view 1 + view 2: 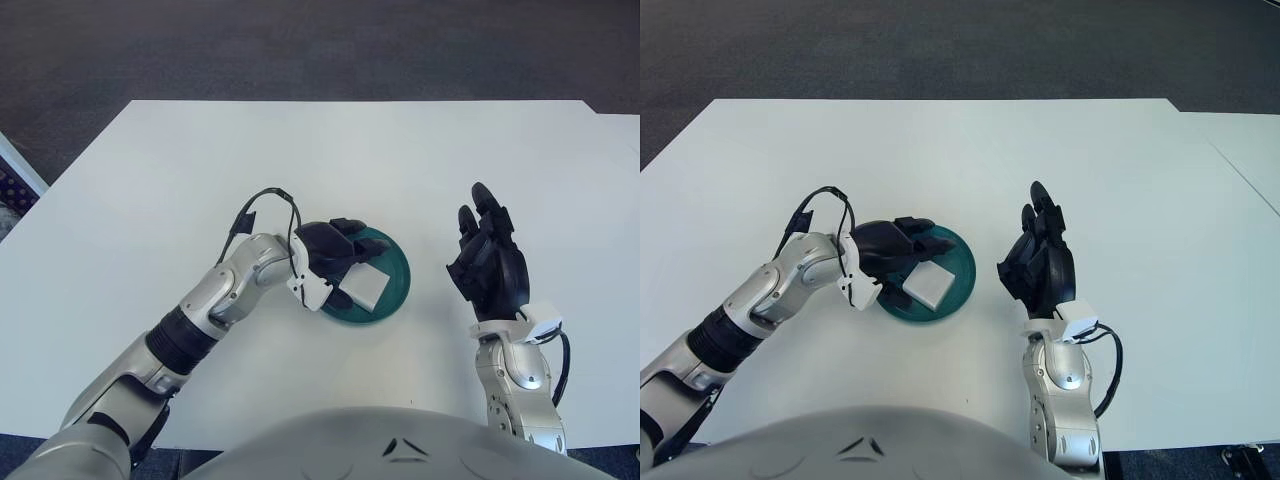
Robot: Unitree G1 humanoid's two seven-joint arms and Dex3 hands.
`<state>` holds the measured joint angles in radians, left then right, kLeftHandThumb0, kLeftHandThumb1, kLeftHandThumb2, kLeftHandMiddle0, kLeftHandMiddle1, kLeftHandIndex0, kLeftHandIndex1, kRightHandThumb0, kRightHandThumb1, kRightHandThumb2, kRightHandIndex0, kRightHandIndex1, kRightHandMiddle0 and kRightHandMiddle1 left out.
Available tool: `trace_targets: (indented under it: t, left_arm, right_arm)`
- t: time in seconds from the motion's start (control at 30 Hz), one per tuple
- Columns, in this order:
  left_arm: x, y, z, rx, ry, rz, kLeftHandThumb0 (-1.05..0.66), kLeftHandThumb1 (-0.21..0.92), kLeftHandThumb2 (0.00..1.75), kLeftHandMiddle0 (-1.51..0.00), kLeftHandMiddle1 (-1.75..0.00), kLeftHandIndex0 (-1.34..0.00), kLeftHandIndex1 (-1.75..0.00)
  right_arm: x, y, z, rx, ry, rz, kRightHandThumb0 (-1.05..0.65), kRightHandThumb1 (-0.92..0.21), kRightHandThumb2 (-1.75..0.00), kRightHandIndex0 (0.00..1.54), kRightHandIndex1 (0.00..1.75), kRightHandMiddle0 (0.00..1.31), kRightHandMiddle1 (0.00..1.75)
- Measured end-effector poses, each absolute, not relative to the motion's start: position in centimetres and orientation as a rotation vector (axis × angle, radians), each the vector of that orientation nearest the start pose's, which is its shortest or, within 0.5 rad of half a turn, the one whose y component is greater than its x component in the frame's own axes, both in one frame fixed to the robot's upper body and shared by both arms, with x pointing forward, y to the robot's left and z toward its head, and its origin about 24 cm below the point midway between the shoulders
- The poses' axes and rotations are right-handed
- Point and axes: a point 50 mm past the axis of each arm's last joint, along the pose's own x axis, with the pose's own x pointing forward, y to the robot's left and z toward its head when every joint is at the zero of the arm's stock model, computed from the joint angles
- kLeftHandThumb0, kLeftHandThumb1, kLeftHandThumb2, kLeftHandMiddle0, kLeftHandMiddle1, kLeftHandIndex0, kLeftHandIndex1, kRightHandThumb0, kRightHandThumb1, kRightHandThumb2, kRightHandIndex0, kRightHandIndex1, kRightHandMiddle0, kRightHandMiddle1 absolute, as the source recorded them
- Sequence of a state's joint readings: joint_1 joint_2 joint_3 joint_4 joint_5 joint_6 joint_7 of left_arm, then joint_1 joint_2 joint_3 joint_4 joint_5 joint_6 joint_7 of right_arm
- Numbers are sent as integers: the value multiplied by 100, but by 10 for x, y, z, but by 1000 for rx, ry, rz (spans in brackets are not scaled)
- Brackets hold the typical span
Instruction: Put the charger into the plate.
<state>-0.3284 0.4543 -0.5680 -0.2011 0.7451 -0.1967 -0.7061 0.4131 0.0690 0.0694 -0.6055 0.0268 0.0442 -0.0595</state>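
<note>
Bright, even light from overhead fills both views, and the broad white table (180,170) reflects it flatly with a faint cool tint and no hard glare. Shadows are soft and short: a thin dark rim lies under the round dark-green plate (395,290) and a pale smudge under the silver left forearm (225,300). The black right hand (490,262) reads as a dark mass, its finger joints and edges still visible. The dark grey carpeted floor (320,45) beyond the table looks dim. The table's far edge appears straight, without obvious bending.
</note>
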Motion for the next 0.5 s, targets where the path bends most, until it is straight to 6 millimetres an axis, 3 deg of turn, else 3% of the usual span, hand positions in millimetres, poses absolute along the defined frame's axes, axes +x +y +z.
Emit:
trace_targets:
  t: [0.5]
  left_arm:
    - [241, 58, 95, 1428, -374, -1162, -105, 92, 64, 0, 0, 0, 0]
  right_arm:
    - [174, -153, 95, 137, -170, -141, -103, -92, -102, 6, 0, 0, 21]
